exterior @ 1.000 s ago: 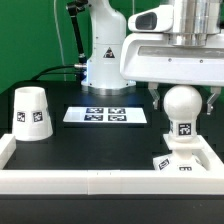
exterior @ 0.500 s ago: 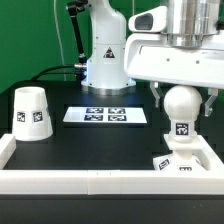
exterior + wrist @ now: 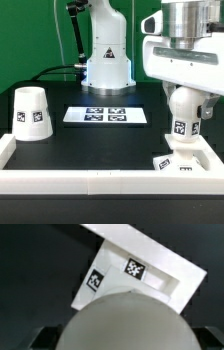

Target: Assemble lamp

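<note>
Bulb (image 3: pixel 125 322) directly beneath my gripper (image 3: pixel 186 104), long axis upright, seated on the base (image 3: pixel 178 161). My fingers flank it on both sides, but I cannot tell whether they clamp it. The base sits close to the white frame wall (image 3: pixel 90 182), so there is little room sideways and open room above. Farther off lies the marker board (image 3: pixel 105 116). Farthest stands the shade (image 3: pixel 31 112), wide end down, well apart toward the exterior view's left.
</note>
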### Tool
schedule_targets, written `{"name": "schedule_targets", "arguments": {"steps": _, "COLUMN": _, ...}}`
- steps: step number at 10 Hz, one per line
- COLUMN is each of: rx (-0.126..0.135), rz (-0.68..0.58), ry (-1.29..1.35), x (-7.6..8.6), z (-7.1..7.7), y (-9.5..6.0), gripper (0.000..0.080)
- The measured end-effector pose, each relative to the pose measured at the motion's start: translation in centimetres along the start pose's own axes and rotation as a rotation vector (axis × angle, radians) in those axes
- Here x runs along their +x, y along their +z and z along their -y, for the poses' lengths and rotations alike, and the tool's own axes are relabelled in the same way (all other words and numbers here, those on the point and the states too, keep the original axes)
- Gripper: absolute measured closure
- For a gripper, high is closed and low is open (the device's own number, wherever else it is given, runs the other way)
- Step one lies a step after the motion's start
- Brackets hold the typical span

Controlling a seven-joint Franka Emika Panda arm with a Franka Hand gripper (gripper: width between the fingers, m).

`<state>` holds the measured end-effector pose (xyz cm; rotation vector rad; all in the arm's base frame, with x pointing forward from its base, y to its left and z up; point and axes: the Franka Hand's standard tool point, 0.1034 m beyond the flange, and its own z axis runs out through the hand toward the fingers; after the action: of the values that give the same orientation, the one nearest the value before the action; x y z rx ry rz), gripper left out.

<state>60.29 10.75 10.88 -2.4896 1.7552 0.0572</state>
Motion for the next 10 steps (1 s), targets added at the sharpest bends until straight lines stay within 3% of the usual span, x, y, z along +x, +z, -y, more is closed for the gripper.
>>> {"name": "schedule_targets", "arguments": {"steps": 4, "rx": 0.016, "rz": 0.047, "ry": 0.213, "x": -0.01, "z": 0.19, "y": 0.05, "gripper": 0.022}}
{"name": "schedule_targets", "arguments": {"steps": 5, "rx": 0.016, "rz": 0.05, "ry": 0.24, "x": -0.17, "z": 0.23, "y": 0.07, "gripper": 0.0141}}
{"name": "schedule_targets", "arguments": {"steps": 8, "rx": 0.015, "rz": 0.047, "ry": 0.137, "x": -0.45, "z": 0.31, "y": 0.0, "gripper": 0.0103}}
{"name": "schedule_targets", "arguments": {"steps": 10, "rx": 0.035, "rz": 0.039, "ry": -0.076, "x": -0.61, "z": 0.67, "y": -0.26, "gripper": 0.0101}}
